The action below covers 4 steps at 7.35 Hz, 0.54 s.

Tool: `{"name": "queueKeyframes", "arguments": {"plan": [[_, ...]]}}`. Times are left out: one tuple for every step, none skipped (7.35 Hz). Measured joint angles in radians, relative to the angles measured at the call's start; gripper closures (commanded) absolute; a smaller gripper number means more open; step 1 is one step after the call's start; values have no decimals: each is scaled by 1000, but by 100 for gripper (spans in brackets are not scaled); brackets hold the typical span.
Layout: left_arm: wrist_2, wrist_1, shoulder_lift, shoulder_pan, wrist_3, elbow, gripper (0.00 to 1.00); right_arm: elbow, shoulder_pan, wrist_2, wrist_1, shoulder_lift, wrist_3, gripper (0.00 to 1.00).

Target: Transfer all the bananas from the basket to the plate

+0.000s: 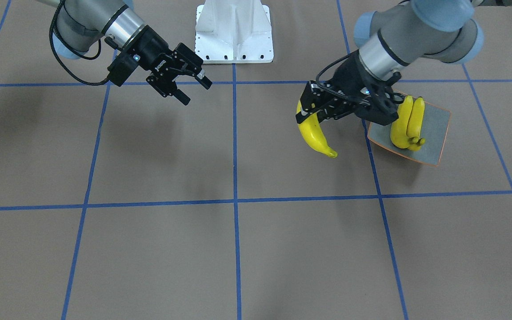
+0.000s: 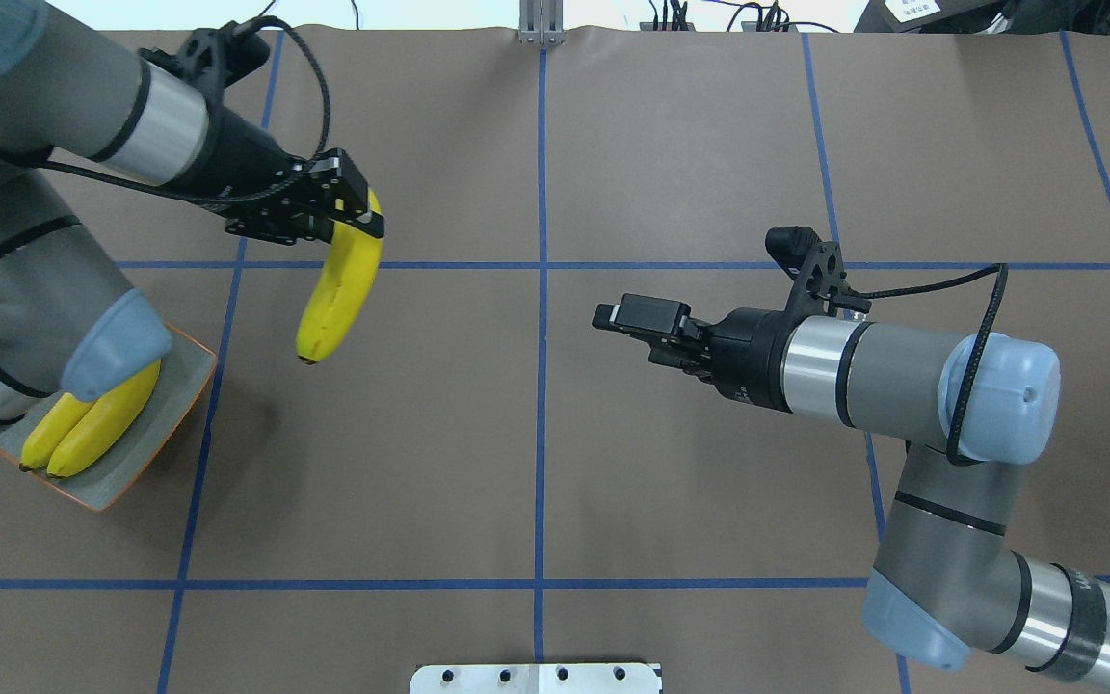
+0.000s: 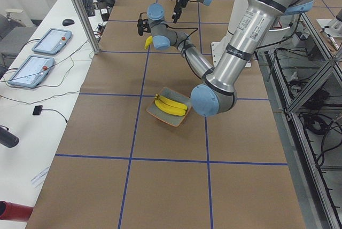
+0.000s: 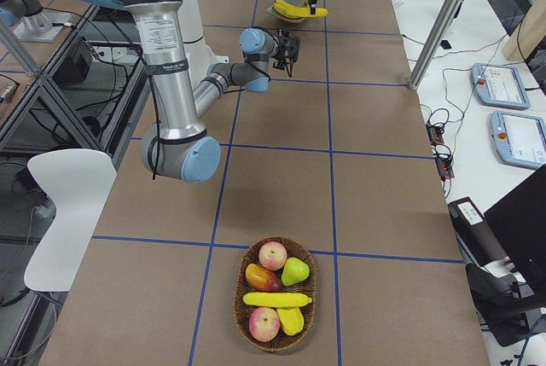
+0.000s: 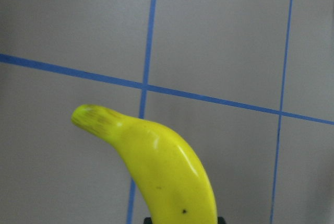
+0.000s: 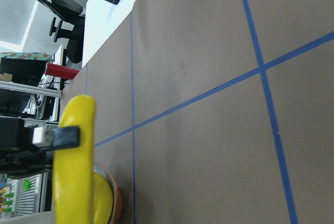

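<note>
Banana [image 5: 167,177] in left tool [image 2: 362,217]: smooth, glossy yellow, plastic-looking, bright highlights, a few dark specks. Pair of bananas [image 1: 409,122] on plate [image 1: 436,133]: same gloss. Plate face matt grey-blue, thin orange rim. Counter [image 2: 671,463]: matt brown paper-like cover with blue tape lines [image 2: 540,405]. Left tool and right tool [image 1: 196,91]: matt black. Arms [image 2: 902,376]: satin silver metal bands, matt grey tubes, smooth pale-blue caps. Basket [image 4: 240,293]: rough woven wicker. Base [image 1: 234,40]: smooth white painted metal.

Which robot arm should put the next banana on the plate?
Left. The left gripper is shut on a banana near the plate, which already holds two bananas. The right gripper is open, empty and farther away.
</note>
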Motion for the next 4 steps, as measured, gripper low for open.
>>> {"name": "queueKeyframes", "arguments": {"plan": [[15, 25, 55, -26, 88, -17, 100, -5, 6, -16, 0, -17, 0, 0], [68, 111, 103, -37, 214, -53, 100, -12, 10, -38, 0, -28, 0, 0], [145, 263, 151, -44, 376, -120, 100, -24, 11, -58, 0, -32, 0, 0], [234, 421, 199, -49, 529, -190, 100, -36, 10, -71, 0, -33, 0, 0]]}}
